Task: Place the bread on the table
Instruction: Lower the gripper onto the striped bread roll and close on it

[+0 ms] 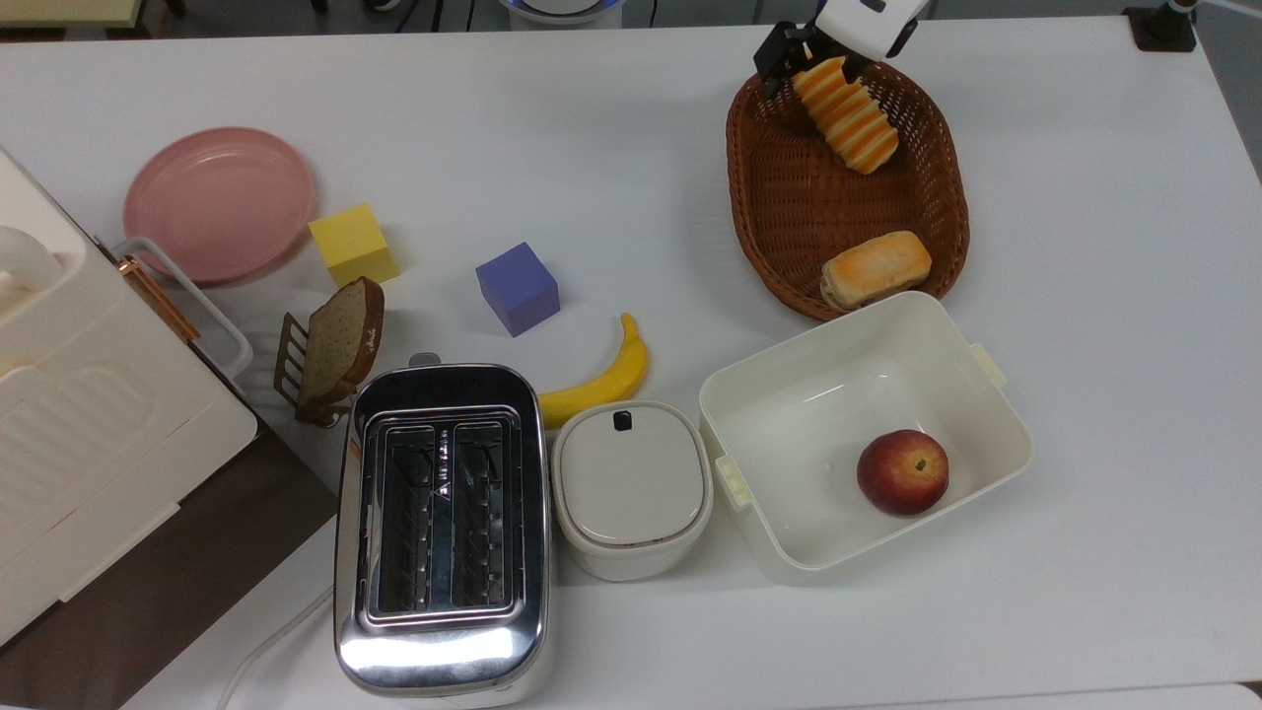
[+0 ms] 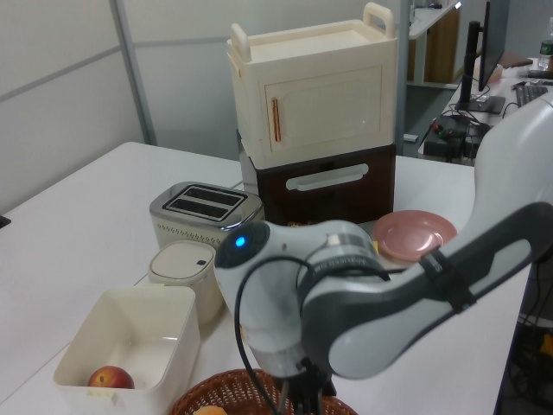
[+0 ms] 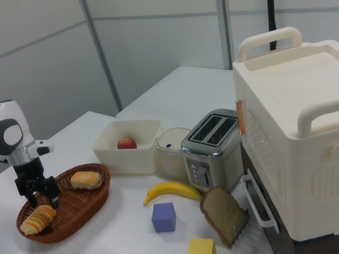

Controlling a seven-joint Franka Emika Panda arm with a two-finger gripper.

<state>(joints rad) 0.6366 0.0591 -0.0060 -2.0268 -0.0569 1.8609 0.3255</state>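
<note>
Bread [image 1: 848, 116] is not out yet — the long stripy loaf lies inside the brown basket [image 1: 922, 258], at the end near the top view's top edge. So the job has only begun. The claw [image 1: 810, 61] sits right over that end of the loaf. In the right view the claw [image 3: 38, 197] hangs just above the basket's near left end, with the bread [image 3: 38, 219] below it. Its two fingers are wide apart, one on each side of the loaf's end, and they are not squeezing it.

What is left, I think: grab the loaf, lift it over the rim, and set it down on the white table [image 1: 631, 138]. There is lots of bare table beside the basket.

Now the things that hold other things. The basket holds two breads — the stripy loaf and a short golden bun [image 1: 876, 268] at the other end, well apart. The white tub [image 1: 996, 380] just beside the basket has one red apple [image 1: 902, 471] in it. A small white pot [image 1: 631, 483] has its lid on. The pink plate [image 1: 219, 202] has nothing on it. A brown toast slice [image 1: 340, 340] leans in a little rack near the shiny toaster [image 1: 442, 528].
</note>
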